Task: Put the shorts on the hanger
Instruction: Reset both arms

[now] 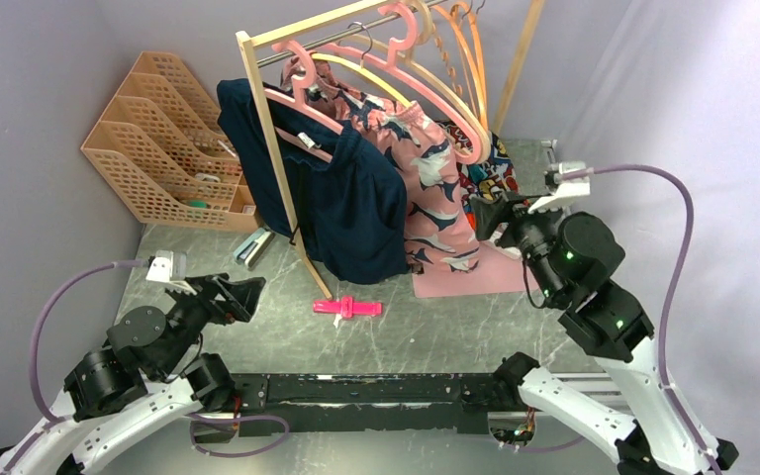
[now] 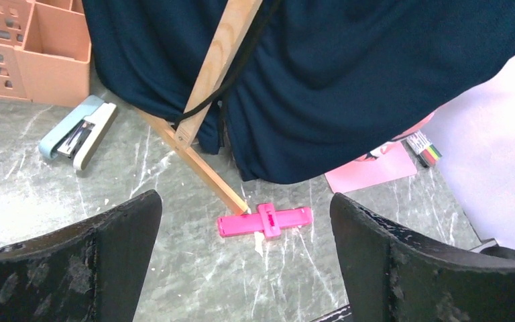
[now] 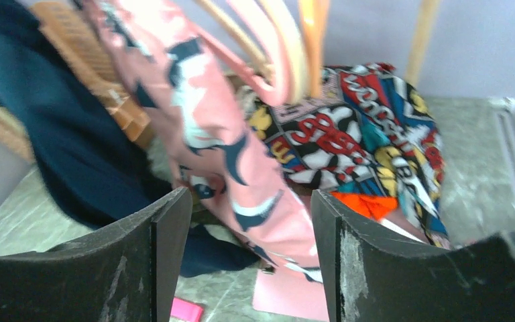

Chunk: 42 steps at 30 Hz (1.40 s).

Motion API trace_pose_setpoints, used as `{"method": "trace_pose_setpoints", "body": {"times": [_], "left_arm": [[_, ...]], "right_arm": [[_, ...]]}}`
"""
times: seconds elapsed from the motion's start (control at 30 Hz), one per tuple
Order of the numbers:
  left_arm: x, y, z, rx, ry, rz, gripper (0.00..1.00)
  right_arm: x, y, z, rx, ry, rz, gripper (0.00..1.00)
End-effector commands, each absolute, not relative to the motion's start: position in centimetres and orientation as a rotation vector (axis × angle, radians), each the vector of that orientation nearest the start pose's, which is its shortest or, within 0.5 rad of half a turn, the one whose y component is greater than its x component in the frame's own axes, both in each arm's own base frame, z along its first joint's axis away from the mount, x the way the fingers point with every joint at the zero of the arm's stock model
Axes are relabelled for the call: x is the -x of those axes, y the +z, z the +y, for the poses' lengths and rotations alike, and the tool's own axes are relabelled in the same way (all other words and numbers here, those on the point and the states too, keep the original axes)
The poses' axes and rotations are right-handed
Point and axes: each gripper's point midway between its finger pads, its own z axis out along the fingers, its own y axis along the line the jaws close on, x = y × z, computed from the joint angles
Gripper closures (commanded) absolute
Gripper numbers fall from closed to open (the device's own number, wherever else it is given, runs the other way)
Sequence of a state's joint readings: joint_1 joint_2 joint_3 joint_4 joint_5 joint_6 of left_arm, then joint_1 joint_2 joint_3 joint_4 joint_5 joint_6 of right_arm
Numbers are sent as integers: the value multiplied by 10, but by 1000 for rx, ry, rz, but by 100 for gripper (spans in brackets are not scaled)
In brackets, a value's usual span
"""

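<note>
Seen from above, the salmon-pink fabric shorts with navy and white blotches (image 1: 435, 188) hang from the light wooden clothes rack (image 1: 279, 168) toward 12 o'clock of the grey marbled surface (image 1: 406, 341). Their hem reaches a pink paper sheet (image 1: 465, 279). Their top edge sits under the thin pale yellow plastic hanger with a silver wire hook (image 1: 376, 81). Crowding pink plastic hangers (image 1: 401, 69) hide how the waistband sits on it. A plain navy garment (image 1: 346, 208) at the shorts' 9 o'clock covers their left part. At their 3 o'clock only a sliver of multicoloured cartoon-print cloth (image 1: 495, 163) shows; the right wrist view shows more of it, blurred. The orange hangers (image 1: 470, 54) are cut off by the top of the picture.

The left gripper (image 1: 247, 297) hovers at 8 o'clock, its jaws spread wide and empty. A bright pink plastic clip (image 1: 346, 308) lies ahead of it beside the rack's foot. The wrist view also shows a pale blue stapler (image 2: 77, 131) and the corner of a peach plastic file tray (image 2: 33, 47). The right gripper (image 1: 487, 216) is at 3 o'clock, just beside the shorts. Its jaws are parted and hold nothing. Whether a tip brushes the fabric cannot be told.
</note>
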<state>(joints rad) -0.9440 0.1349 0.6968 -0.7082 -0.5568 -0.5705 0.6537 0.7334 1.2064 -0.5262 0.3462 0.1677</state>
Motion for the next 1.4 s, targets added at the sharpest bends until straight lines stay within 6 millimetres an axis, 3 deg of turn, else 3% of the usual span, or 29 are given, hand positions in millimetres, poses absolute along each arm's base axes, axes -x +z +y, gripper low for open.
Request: {"method": "trace_pose_setpoints", "body": {"times": [0.0, 0.13, 0.23, 0.3, 0.53, 0.93, 1.37], "left_arm": [[-161, 272, -81, 160, -625, 1706, 1], [-169, 272, -79, 179, -557, 1714, 1], [-175, 268, -74, 196, -475, 1745, 1], [-178, 262, -72, 208, -432, 1775, 1], [-181, 244, -71, 244, -365, 1840, 1], [-176, 247, -73, 218, -431, 1812, 1], [-176, 244, -74, 221, -428, 1823, 1]], "right_arm": [[-240, 356, 67, -149, 156, 1716, 30], [-244, 318, 31, -462, 8, 1709, 30], [-245, 291, 20, -558, -100, 1739, 28], [-245, 284, 20, -585, -116, 1747, 27], [-248, 294, 35, -466, 7, 1720, 22], [-233, 314, 21, -465, 71, 1590, 20], [-238, 291, 25, -479, 32, 1661, 19]]}}
